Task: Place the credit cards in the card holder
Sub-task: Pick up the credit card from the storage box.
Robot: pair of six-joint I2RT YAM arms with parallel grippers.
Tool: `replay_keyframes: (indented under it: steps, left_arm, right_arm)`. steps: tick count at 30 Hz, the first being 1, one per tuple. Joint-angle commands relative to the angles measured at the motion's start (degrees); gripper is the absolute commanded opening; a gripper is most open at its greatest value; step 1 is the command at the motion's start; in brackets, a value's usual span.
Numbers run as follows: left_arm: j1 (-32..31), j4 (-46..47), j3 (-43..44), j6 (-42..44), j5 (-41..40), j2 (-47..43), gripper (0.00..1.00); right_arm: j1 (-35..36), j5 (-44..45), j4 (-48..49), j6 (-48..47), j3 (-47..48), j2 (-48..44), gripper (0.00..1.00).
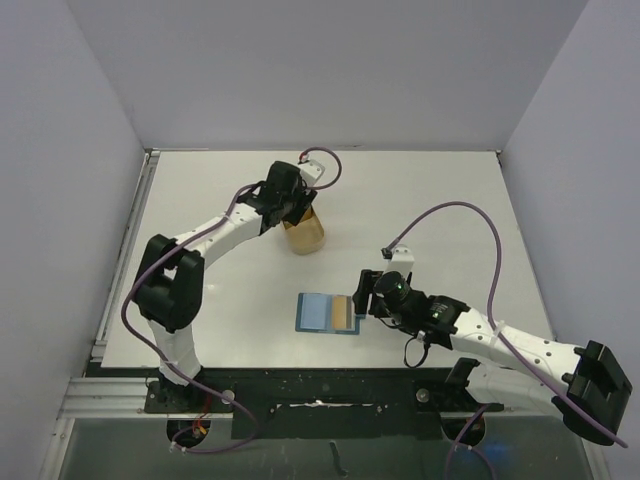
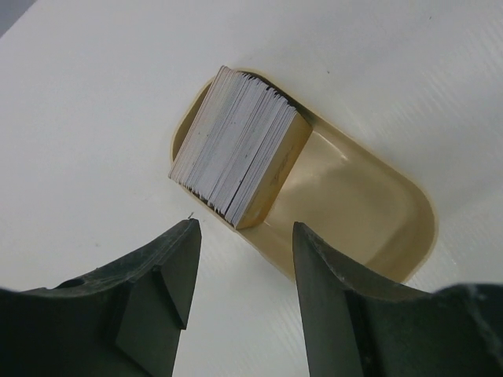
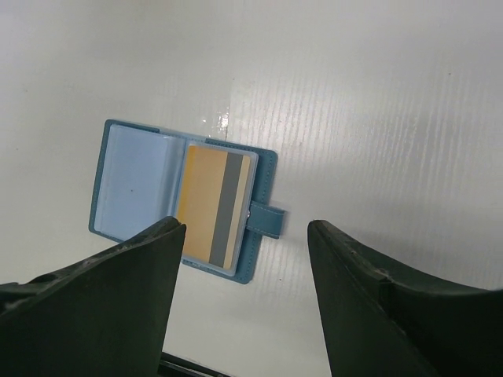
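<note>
Left claw (image 2: 245,228) spread, empty, by credit cards (image 2: 236,149); right claw (image 3: 245,228) spread over card holder (image 3: 134,184).

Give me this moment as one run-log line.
left tool: open, facing card stack in tray | right tool: open, facing wallet | wallet: lying open, orange card on tab side

Ahead of my black right hand (image 3: 245,228) I see the card holder (image 3: 135,182), teal outside and light blue inside. The card (image 3: 203,206) in it is tan-orange with one grey stripe and one cream stripe. Ahead of my left hand (image 2: 247,228), the credit cards (image 2: 236,145) show grey-white edges and one tan face. The tray (image 2: 369,204) is tan and the table (image 3: 377,118) is white.
</note>
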Motion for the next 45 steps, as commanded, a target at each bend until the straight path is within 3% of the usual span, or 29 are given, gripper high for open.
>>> replay_keyframes:
  steps: [1, 10, 27, 45]
  left_arm:
    - [0.16, 1.44, 5.64, 4.69, -1.17, 2.84, 0.5]
    - [-0.17, 1.65, 7.2, 7.36, -4.61, 9.24, 0.5]
    - [-2.12, 5.71, 7.28, 10.21, -14.93, 12.69, 0.49]
    - [-3.64, 3.59, 9.39, 11.41, -15.84, 13.86, 0.36]
  right_arm:
    - [-0.44, 2.99, -0.86, -1.71, 3.61, -0.1, 0.65]
    - [-0.49, 2.4, -0.28, -1.61, 4.63, 3.18, 0.63]
    - [-0.29, 1.22, 0.55, -1.39, 3.78, 3.21, 0.62]
    - [-0.57, 1.31, 1.78, -1.81, 3.36, 4.64, 0.62]
